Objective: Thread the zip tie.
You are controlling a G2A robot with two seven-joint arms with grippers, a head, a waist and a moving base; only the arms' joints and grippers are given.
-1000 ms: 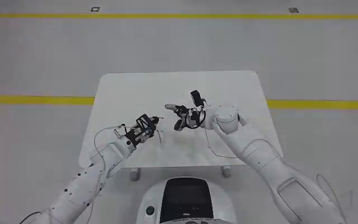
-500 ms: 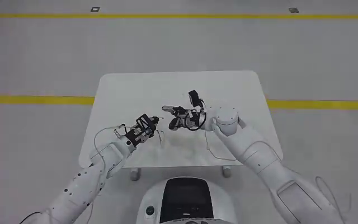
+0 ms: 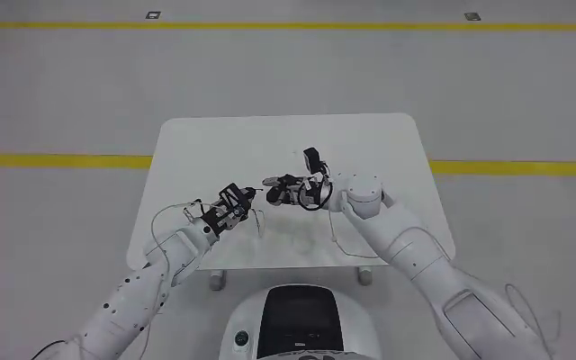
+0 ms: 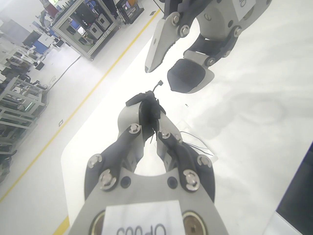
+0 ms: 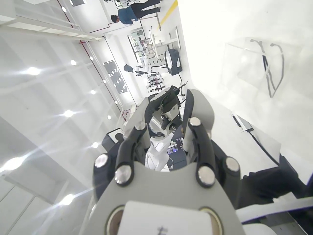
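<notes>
Above the middle of the white surface (image 3: 360, 135), two arms meet nose to nose over a single black zip tie (image 4: 160, 82). The left gripper (image 4: 149, 103) is pressed together on the tie, and only a short stub with its small square end sticks out past the fingertips. The right gripper (image 4: 162, 74) hangs just beyond that stub with its fingers spread, touching nothing. One narrow tip and one broad ribbed pad flank the tie's end without contact.

The margin looks thin. So little of the tie is exposed that a closing right gripper could likely miss it, or strike the left fingertips first and jar the hold. A glancing touch from the ribbed pad might bend the stub aside. If the left pinch is light, the touch might push the tie back between the fingers, out of reach. The strip is slender and probably springy (a poor match for broad pads), so it could twist out of line as it is taken.

A clear tray (image 5: 244, 62) holding spare ties (image 5: 266, 72) lies on the surface near the left gripper, toward the front edge. A dropped tie could land among them.
</notes>
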